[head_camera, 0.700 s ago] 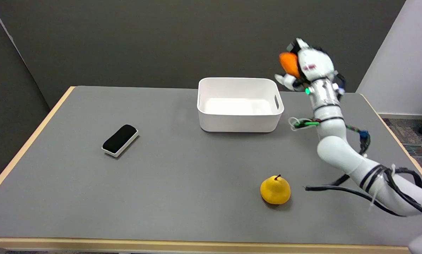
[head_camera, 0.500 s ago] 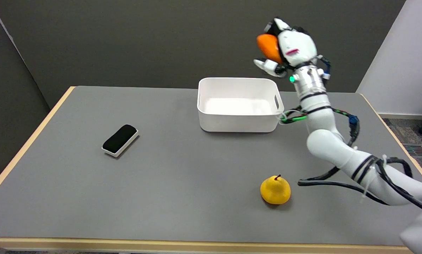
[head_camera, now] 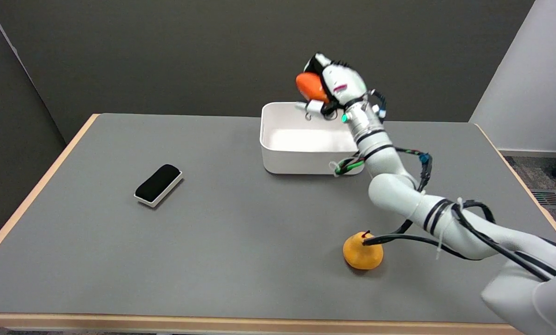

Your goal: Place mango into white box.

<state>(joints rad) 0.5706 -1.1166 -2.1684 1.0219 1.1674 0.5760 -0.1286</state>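
While hand-held (head_camera: 336, 90), mango (head_camera: 309, 86) above white box (head_camera: 305, 160).

On the tabletop (head_camera: 240, 242) there is one white box (head_camera: 305, 156), one black eraser (head_camera: 158, 184) and one yellow pear (head_camera: 362, 251), while one orange mango (head_camera: 309, 86) sits in the one right hand (head_camera: 337, 88) above the box.

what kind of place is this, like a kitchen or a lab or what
Most likely a robot lab or test room, not a kitchen. A bare grey table stands before plain dark partition walls, the white cabled arm's right hand holds a mango above a white box, and a board eraser lies nearby.
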